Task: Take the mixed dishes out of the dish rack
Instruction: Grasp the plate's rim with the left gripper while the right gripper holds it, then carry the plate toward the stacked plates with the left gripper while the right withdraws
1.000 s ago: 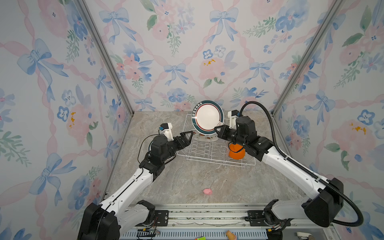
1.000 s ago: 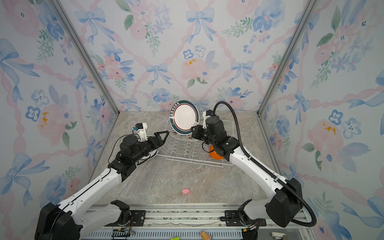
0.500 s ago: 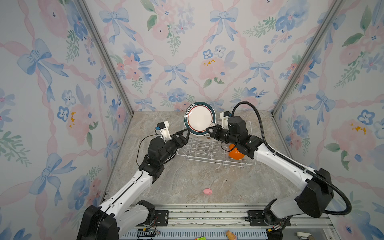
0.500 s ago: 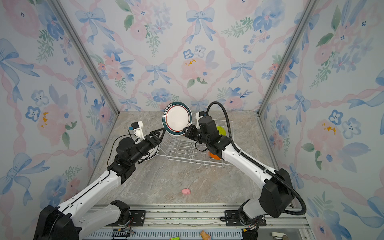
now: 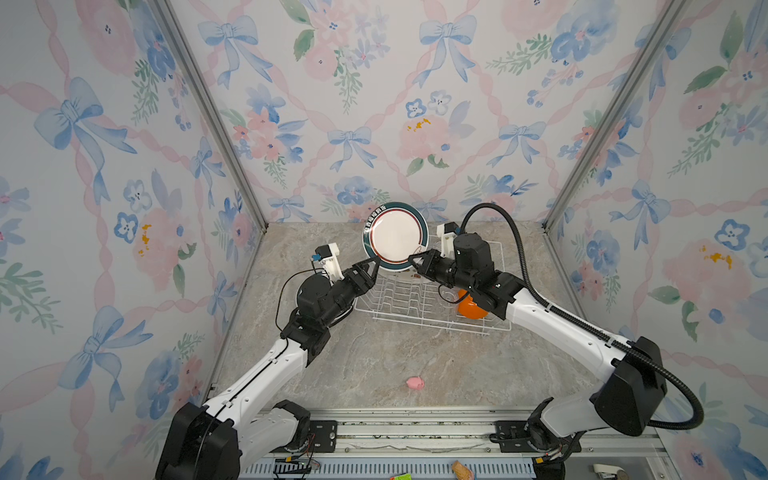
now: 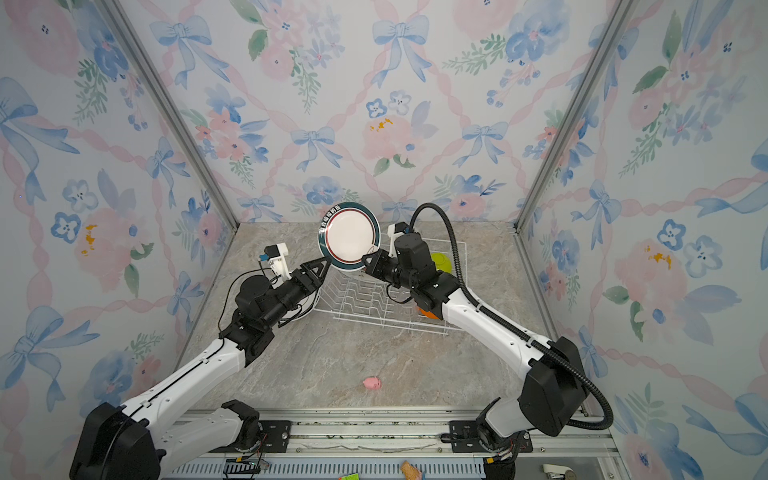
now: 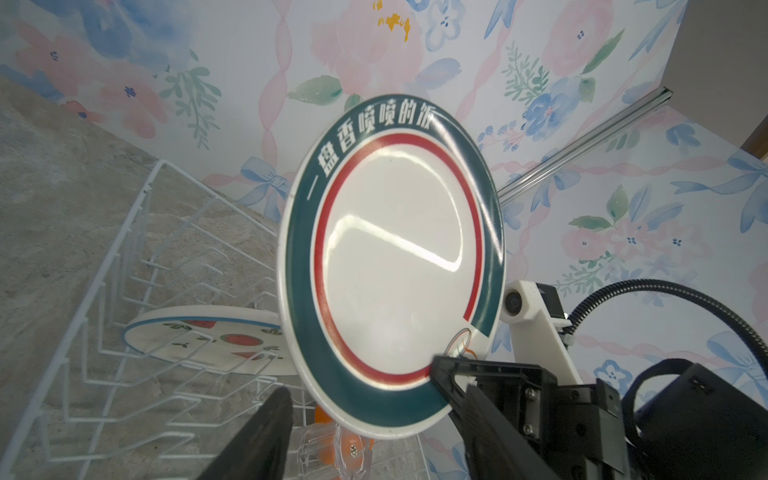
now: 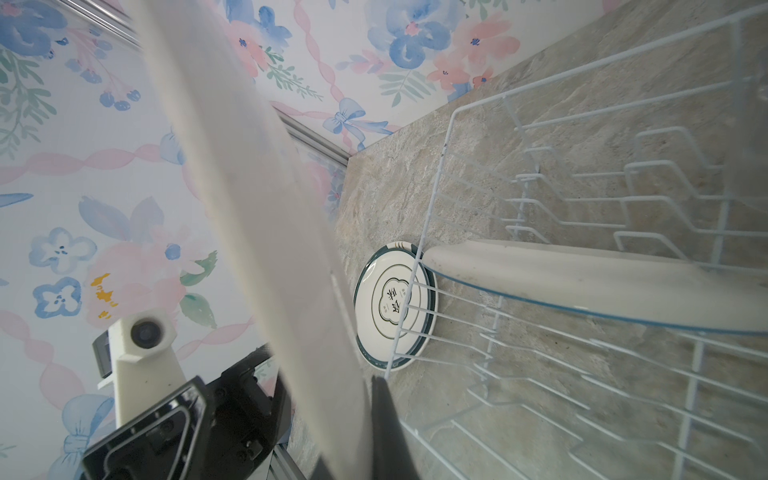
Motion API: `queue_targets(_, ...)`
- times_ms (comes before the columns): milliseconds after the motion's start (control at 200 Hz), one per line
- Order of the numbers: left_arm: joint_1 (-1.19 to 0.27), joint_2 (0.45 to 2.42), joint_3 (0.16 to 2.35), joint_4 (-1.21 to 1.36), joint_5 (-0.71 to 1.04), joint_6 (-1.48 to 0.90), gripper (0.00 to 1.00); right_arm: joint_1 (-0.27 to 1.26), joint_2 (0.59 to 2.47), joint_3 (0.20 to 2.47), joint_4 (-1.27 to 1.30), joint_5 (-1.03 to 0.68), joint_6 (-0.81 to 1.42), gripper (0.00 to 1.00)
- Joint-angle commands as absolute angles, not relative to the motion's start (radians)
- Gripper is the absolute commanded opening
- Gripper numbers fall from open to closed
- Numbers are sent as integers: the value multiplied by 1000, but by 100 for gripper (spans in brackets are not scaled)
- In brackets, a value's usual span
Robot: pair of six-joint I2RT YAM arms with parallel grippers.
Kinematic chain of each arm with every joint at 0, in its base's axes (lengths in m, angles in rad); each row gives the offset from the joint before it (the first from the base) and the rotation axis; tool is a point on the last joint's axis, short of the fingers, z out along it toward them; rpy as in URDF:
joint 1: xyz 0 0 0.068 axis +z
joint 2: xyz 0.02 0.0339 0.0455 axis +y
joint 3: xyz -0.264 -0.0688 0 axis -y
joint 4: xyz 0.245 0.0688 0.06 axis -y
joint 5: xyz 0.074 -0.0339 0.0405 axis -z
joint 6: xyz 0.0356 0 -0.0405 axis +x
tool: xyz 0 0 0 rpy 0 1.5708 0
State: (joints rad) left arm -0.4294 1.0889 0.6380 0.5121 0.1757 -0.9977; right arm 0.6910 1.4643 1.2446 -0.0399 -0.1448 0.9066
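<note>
Top view: right gripper clamps rim of plate, upright above dish rack; left gripper, jaws apart, beside rim, likely for handover.

A small pink toy lies on the mottled grey-beige, stone-look surface, near its front edge, where a metal rail runs across. Wallpaper of blue bows, pink ribbons and flowers covers the three walls, which meet at slanting metal corner posts.
</note>
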Motion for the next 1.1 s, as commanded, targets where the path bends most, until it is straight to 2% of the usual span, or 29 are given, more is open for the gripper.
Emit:
queue_targets(0,-431,1134,670,544,209,-1013,68,708,1399,1239,49,-119,910,0)
queue_targets(515,-428,1253,711,615,220,-1039,66,703,1395,1230,44,-156,916,0)
queue_targets(835,-418,1300,729,666,258,-1060,62,690,1453,1231,89,-270,985,0)
queue_targets(975,-416,1308,729,695,275,-1077,49,683,1474,1219,114,-300,1009,0)
queue_targets(1040,-414,1306,728,698,276,-1078,35,682,1478,1214,124,-307,1019,0)
queue_targets(1095,-413,1304,729,698,272,-1080,17,680,1483,1213,128,-312,1022,0)
